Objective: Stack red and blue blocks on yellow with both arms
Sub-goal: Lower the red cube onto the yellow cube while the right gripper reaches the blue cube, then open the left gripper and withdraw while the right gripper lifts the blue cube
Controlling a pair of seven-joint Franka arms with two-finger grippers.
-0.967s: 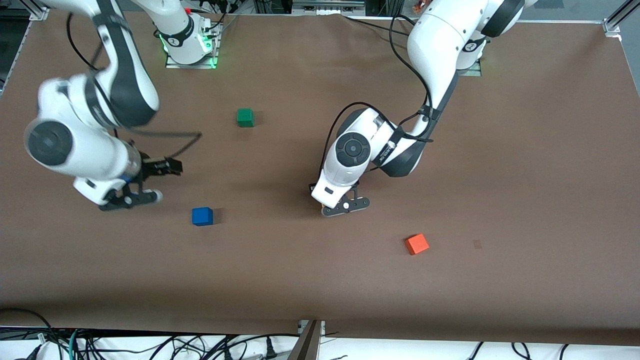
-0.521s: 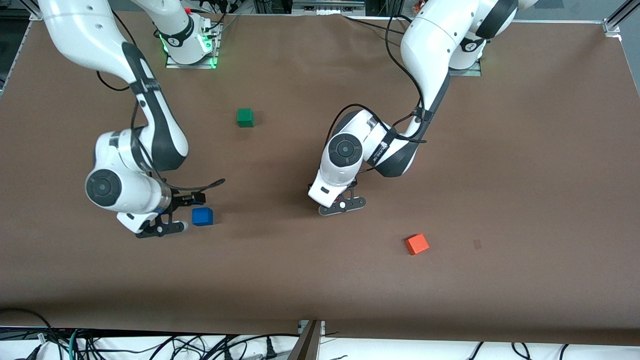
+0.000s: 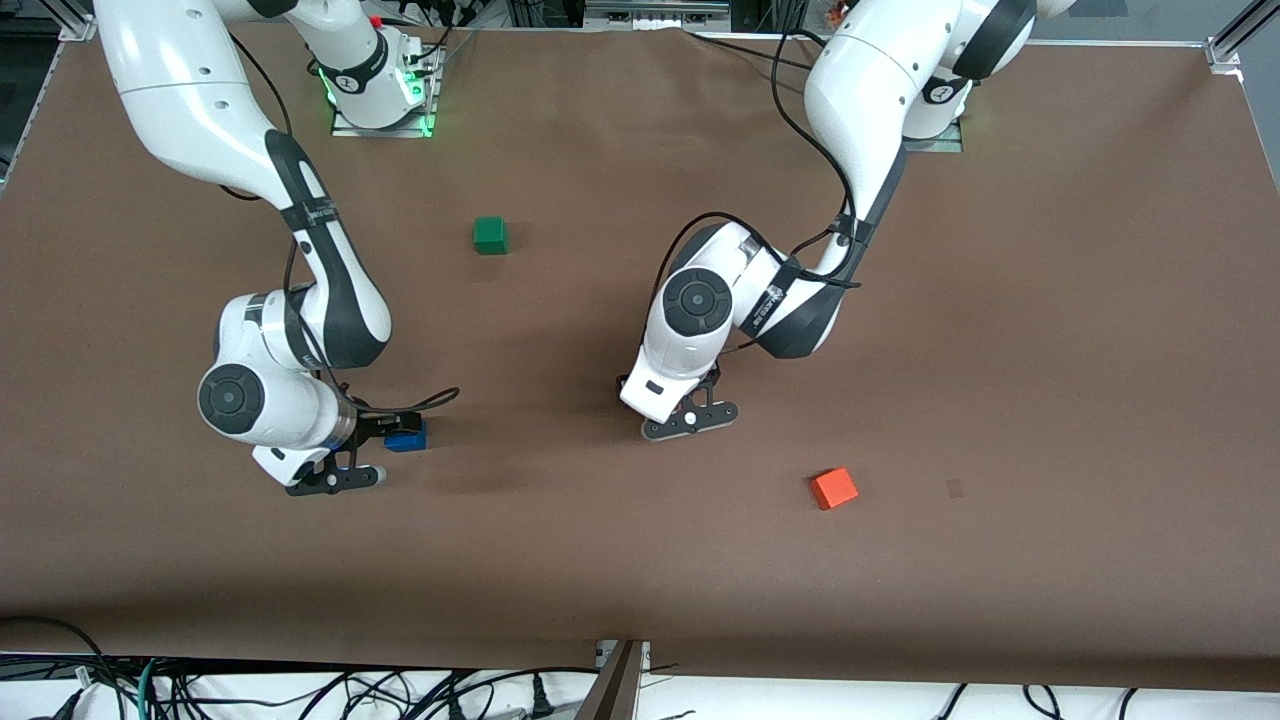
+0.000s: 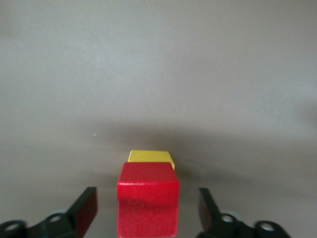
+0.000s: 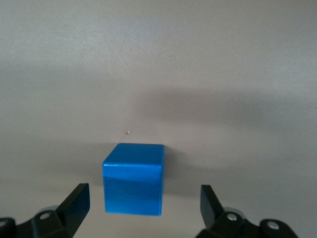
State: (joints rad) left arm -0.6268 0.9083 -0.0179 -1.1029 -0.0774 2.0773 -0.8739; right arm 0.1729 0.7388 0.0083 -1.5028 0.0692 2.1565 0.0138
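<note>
The deep red cube (image 4: 147, 203) rests on top of the yellow cube (image 4: 151, 156), which shows only as a strip past it. My left gripper (image 4: 147, 198) is open, with a gap between each finger and the red cube. In the front view the left hand (image 3: 665, 400) hides both cubes near the table's middle. The blue cube (image 5: 133, 186) sits on the table between the fingers of my open right gripper (image 5: 143, 198), which do not touch it. It also shows in the front view (image 3: 409, 440), half under the right gripper (image 3: 385, 432).
A green cube (image 3: 490, 235) sits farther from the front camera, between the two arms. An orange cube (image 3: 833, 488) lies nearer the front camera, toward the left arm's end. The brown table (image 3: 1000, 350) is bare around them.
My right arm has moved a little sideways and lowered its open gripper around the blue cube. My left hand has shifted only slightly over the red and yellow cubes.
</note>
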